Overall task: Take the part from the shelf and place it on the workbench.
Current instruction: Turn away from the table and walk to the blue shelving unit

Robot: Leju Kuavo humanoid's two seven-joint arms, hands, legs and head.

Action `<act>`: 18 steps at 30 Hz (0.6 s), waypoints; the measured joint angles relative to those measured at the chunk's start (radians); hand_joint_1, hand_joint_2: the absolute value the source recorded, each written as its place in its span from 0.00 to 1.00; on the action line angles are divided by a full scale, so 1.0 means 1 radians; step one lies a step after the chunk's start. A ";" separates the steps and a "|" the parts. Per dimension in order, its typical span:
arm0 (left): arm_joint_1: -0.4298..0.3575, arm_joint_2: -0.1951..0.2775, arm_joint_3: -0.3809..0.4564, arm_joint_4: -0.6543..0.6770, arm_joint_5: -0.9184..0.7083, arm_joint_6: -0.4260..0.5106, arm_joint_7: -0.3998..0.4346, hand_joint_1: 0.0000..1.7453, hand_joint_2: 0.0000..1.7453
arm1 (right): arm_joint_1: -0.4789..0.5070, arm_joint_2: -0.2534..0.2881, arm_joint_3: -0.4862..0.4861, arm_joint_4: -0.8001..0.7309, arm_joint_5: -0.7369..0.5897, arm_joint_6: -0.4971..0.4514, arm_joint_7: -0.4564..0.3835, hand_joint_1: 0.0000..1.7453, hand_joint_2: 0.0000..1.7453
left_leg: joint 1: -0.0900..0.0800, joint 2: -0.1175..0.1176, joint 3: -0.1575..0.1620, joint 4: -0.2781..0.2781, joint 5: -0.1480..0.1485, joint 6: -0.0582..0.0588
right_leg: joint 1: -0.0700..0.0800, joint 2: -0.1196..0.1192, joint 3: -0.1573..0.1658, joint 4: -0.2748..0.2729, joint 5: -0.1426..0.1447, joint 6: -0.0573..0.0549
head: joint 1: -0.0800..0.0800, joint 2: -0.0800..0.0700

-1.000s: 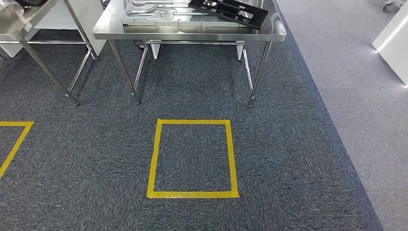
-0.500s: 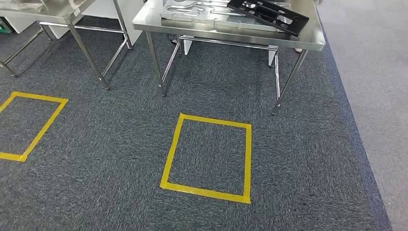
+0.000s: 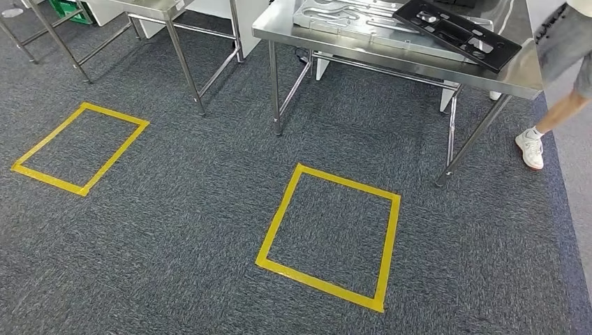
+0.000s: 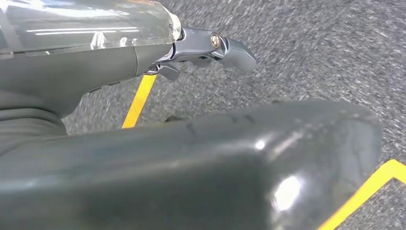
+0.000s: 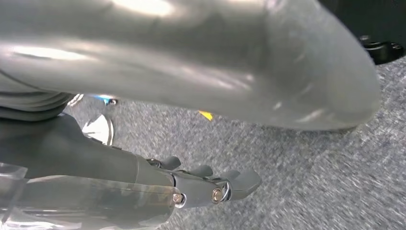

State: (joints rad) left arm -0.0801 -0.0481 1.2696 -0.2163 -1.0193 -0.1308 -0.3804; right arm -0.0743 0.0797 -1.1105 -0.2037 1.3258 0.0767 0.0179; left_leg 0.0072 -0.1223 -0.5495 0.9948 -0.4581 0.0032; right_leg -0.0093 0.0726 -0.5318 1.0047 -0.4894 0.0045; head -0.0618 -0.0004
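Observation:
A long black part (image 3: 457,31) with cut-outs lies on a steel workbench (image 3: 363,59) at the back right of the head view, partly over a silver plate (image 3: 349,17). My left hand (image 4: 158,158) hangs over the grey carpet in the left wrist view, its fingers (image 4: 230,50) stretched out and holding nothing. My right hand (image 5: 158,182) also hangs above the carpet in the right wrist view. Its fingers (image 5: 239,184) are apart and empty.
A yellow taped square (image 3: 279,215) marks the carpet in front of the workbench, and a second one (image 3: 116,158) lies to the left. Another steel table (image 3: 185,66) stands at the back left. A person's leg (image 3: 558,91) and white shoe (image 3: 530,150) are beside the workbench's right end.
The camera has turned: the whole scene has shifted right and tilted. The left yellow square has come fully into view, and a person's leg has appeared at the right.

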 joint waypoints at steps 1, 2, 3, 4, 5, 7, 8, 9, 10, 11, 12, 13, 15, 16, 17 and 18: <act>0.002 0.000 0.000 0.000 0.000 0.000 0.000 0.00 0.00 | -0.002 0.000 0.001 0.000 0.000 0.000 0.000 0.00 0.00 | 0.001 -0.009 -0.004 -0.001 0.002 -0.007 | -0.001 -0.012 0.000 -0.002 0.002 -0.004 | 0.000 0.000; 0.005 0.000 0.000 0.000 0.000 0.000 0.000 0.00 0.00 | -0.003 0.000 0.002 0.000 0.000 0.000 0.000 0.00 0.00 | 0.000 -0.001 -0.008 0.004 -0.002 -0.011 | -0.003 -0.025 0.001 -0.006 0.005 -0.011 | 0.000 0.000; 0.006 0.000 0.000 0.000 0.000 0.001 0.001 0.00 0.00 | -0.003 0.000 0.004 0.000 0.000 -0.001 0.000 0.00 0.00 | -0.001 0.020 -0.018 0.023 -0.016 -0.015 | -0.005 -0.038 0.001 -0.011 0.008 -0.018 | 0.000 0.000; 0.006 0.000 0.000 0.000 0.000 0.001 0.004 0.00 0.00 | -0.001 0.000 0.005 0.000 -0.001 -0.004 0.000 0.00 0.00 | -0.001 0.049 -0.038 0.063 -0.041 -0.018 | -0.007 -0.053 0.001 -0.016 0.010 -0.025 | 0.000 0.000; 0.004 -0.001 0.000 0.000 0.001 0.002 0.009 0.00 0.00 | 0.002 -0.001 0.006 0.000 -0.001 -0.008 0.000 0.00 0.00 | 0.000 0.081 -0.066 0.123 -0.076 -0.020 | -0.005 -0.069 0.001 -0.018 0.011 -0.029 | 0.000 0.000; 0.001 -0.001 0.000 0.000 0.006 0.006 0.019 0.00 0.00 | 0.006 -0.001 0.008 0.000 0.001 -0.015 0.001 0.00 0.00 | 0.003 0.108 -0.126 0.256 -0.137 -0.027 | -0.002 -0.099 -0.002 -0.017 0.011 -0.031 | 0.000 0.000; 0.002 -0.001 0.000 0.000 0.010 0.009 0.023 0.00 0.00 | 0.007 -0.001 0.009 0.000 0.006 -0.016 0.001 0.00 0.00 | 0.005 0.112 -0.139 0.290 -0.144 -0.030 | -0.001 -0.114 -0.003 -0.017 0.010 -0.031 | 0.000 0.000; 0.005 -0.001 0.001 0.000 0.015 0.012 0.025 0.00 0.00 | 0.008 -0.001 0.011 0.000 0.011 -0.016 0.001 0.00 0.00 | 0.006 0.116 -0.132 0.282 -0.132 -0.032 | -0.001 -0.128 -0.003 -0.016 0.009 -0.030 | 0.000 0.000; 0.009 -0.001 0.002 0.000 0.019 0.016 0.025 0.00 0.00 | 0.008 -0.001 0.015 0.000 0.018 -0.016 0.002 0.00 0.00 | 0.006 0.123 -0.103 0.234 -0.103 -0.033 | -0.001 -0.141 -0.003 -0.014 0.008 -0.028 | 0.000 0.000; 0.011 -0.001 0.002 0.000 0.023 0.021 0.026 0.00 0.00 | 0.007 -0.001 0.019 0.000 0.024 -0.016 0.002 0.00 0.00 | 0.006 0.138 -0.060 0.159 -0.069 -0.032 | -0.001 -0.154 -0.001 -0.013 0.006 -0.025 | 0.000 0.000; 0.012 -0.002 0.002 0.000 0.025 0.025 0.025 0.00 0.00 | 0.008 -0.002 0.022 0.000 0.029 -0.015 0.004 0.00 0.00 | 0.004 0.159 -0.020 0.086 -0.045 -0.029 | 0.001 -0.165 0.001 -0.011 0.003 -0.021 | 0.000 0.000; 0.012 -0.003 0.003 0.000 0.028 0.030 0.025 0.00 0.00 | 0.008 -0.002 0.027 0.000 0.033 -0.015 0.007 0.00 0.00 | 0.002 0.174 0.008 0.033 -0.029 -0.024 | 0.003 -0.175 0.003 -0.009 0.001 -0.016 | 0.000 0.000; 0.014 -0.007 0.004 0.001 0.032 0.037 0.025 0.00 0.00 | 0.005 -0.005 0.034 0.000 0.038 -0.016 0.013 0.00 0.00 | -0.004 0.180 0.021 -0.001 -0.026 -0.012 | 0.006 -0.193 0.008 -0.007 -0.002 -0.004 | 0.000 0.000; 0.017 -0.009 0.006 0.001 0.034 0.040 0.025 0.00 0.00 | 0.002 -0.006 0.037 0.000 0.040 -0.016 0.014 0.00 0.00 | -0.004 0.168 0.019 -0.002 -0.023 -0.006 | 0.006 -0.201 0.010 -0.008 -0.002 0.002 | 0.000 0.000; 0.020 -0.011 0.008 0.001 0.035 0.042 0.026 0.00 0.00 | 0.000 -0.008 0.040 0.000 0.041 -0.016 0.015 0.00 0.00 | -0.003 0.158 0.019 -0.005 -0.019 0.000 | 0.003 -0.196 0.012 -0.005 -0.005 0.009 | 0.000 0.000; 0.021 -0.014 0.009 0.001 0.037 0.044 0.026 0.00 0.00 | -0.002 -0.010 0.042 0.000 0.042 -0.016 0.014 0.00 0.00 | -0.001 0.148 0.020 -0.008 -0.015 0.007 | 0.000 -0.175 0.009 0.007 -0.017 0.015 | 0.000 0.000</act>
State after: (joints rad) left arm -0.0590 -0.0621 1.2787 -0.2149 -0.9826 -0.0865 -0.3544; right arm -0.0763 0.0694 -1.0684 -0.2037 1.3679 0.0606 0.0317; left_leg 0.0063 0.0258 -0.5292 0.9863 -0.4733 0.0098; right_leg -0.0089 -0.1027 -0.5230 1.0113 -0.5061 0.0193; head -0.0621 -0.0004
